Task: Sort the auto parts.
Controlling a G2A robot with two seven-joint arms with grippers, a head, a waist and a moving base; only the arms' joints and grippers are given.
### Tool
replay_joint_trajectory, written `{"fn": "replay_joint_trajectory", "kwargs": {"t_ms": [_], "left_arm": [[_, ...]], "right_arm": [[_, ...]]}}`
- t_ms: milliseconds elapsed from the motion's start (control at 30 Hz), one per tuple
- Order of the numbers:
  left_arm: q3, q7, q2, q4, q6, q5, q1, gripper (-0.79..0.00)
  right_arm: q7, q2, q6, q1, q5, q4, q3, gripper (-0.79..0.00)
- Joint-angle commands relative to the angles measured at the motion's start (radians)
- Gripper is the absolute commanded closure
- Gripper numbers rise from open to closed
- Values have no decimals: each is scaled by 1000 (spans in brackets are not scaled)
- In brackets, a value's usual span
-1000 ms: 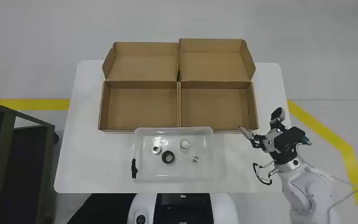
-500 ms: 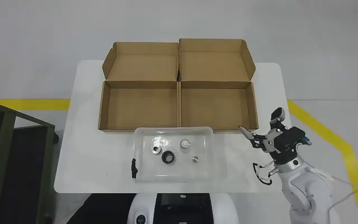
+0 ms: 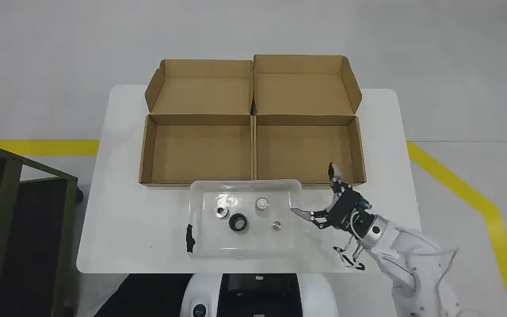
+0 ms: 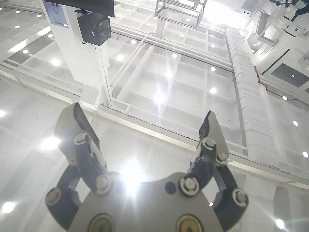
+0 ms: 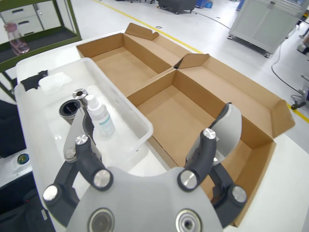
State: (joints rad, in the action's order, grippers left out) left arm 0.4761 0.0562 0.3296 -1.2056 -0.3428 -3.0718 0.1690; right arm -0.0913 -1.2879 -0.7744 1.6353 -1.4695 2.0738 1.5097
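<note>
On the white surface (image 3: 119, 206), two shallow cardboard boxes are set side by side and touching, their lids folded back on the far side: the left box (image 3: 196, 152) and the right box (image 3: 305, 152). Just in front of them a clear tray (image 3: 245, 184) is placed, its far rim near the boxes' front walls. A scrap of black tape (image 3: 188, 238) is stuck at the tray's left end. Off the surface's left side a green cart (image 3: 36, 238) is parked, and a yellow line (image 3: 47, 147) is painted on the floor.

Four parts are kept in the tray, none touching another. A white bottle (image 3: 261, 204) is stood upright, with a pale label on its side. A black bearing (image 3: 238, 223) is seen as a short dark sleeve with a ridged bore. Left of it a metal collet (image 3: 221, 211) is found, and a small metal piece (image 3: 276, 225) lies nearest the tray's right end.

The right hand (image 3: 311, 190) is held by the tray's right end, spread wide and empty, with one fingertip over the tray's right rim and the other over the right box's front edge. The left hand (image 4: 143, 109) is pointed up at the ceiling, also spread wide and empty.
</note>
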Motion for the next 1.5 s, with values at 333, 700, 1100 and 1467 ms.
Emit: {"fn": "replay_joint_trajectory", "kwargs": {"t_ms": [333, 700, 1100, 1467], "left_arm": [[0, 0, 0, 0, 0, 0, 0, -785], [0, 0, 0, 0, 0, 0, 0, -785], [0, 0, 0, 0, 0, 0, 0, -785], [0, 0, 0, 0, 0, 0, 0, -785]], "right_arm": [[-183, 8, -70, -100, -66, -25, -186, -785], [-308, 7, -29, -171, -20, -96, -286, -785], [-392, 12, 12, -219, -19, -131, -341, -563], [-411, 16, 54, -256, -12, -181, -369, -385]]}}
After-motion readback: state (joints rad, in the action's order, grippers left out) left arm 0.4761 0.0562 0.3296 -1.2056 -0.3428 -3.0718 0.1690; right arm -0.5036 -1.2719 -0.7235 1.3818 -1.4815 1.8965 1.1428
